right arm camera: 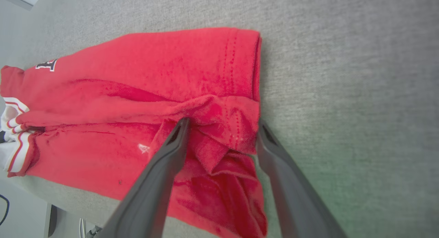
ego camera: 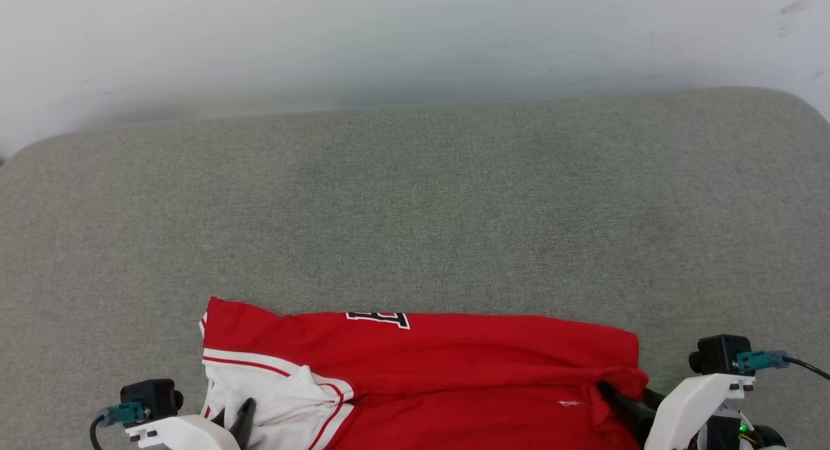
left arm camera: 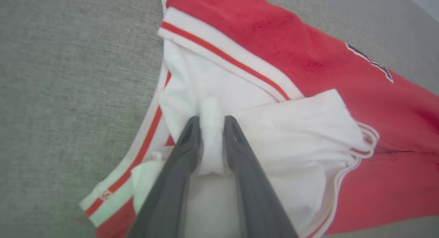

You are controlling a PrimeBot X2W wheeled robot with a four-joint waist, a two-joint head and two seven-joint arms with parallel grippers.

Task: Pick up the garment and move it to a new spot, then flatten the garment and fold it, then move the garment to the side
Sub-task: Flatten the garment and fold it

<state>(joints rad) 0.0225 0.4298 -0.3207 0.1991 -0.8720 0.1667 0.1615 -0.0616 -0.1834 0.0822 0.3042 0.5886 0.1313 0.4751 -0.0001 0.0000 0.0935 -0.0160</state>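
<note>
From the head view, the red T-shirt (ego camera: pixel 454 372) lies bunched across the near edge of the grey fabric surface (ego camera: pixel 415 210), its chest print (ego camera: pixel 378 318) peeking out along the far fold. My left gripper (ego camera: pixel 235 414) sits at the shirt's left end, on the crumpled white sleeve (ego camera: pixel 279 391). My right gripper (ego camera: pixel 626 393) is at the shirt's right end, with one dark finger lying on the red cloth near the corner.

In the left wrist view, my left gripper (left arm camera: pixel 211 123) pinches a raised ridge of the white sleeve (left arm camera: pixel 212 80); the fold fills the narrow gap and touches both fingers. The striped seam runs just beyond the fingertips, and the red body spreads off to the right over the grey surface (left arm camera: pixel 68 76).

In the right wrist view, my right gripper (right arm camera: pixel 223 123) stands with its jaws wide apart, released. A gathered lump of the stitched red hem (right arm camera: pixel 236 128) lies loose between them: one finger rests against the cloth, and the other sits just beside the shirt's edge, over the grey surface (right arm camera: pixel 343 59). The rest of the shirt stretches away to the left.
</note>
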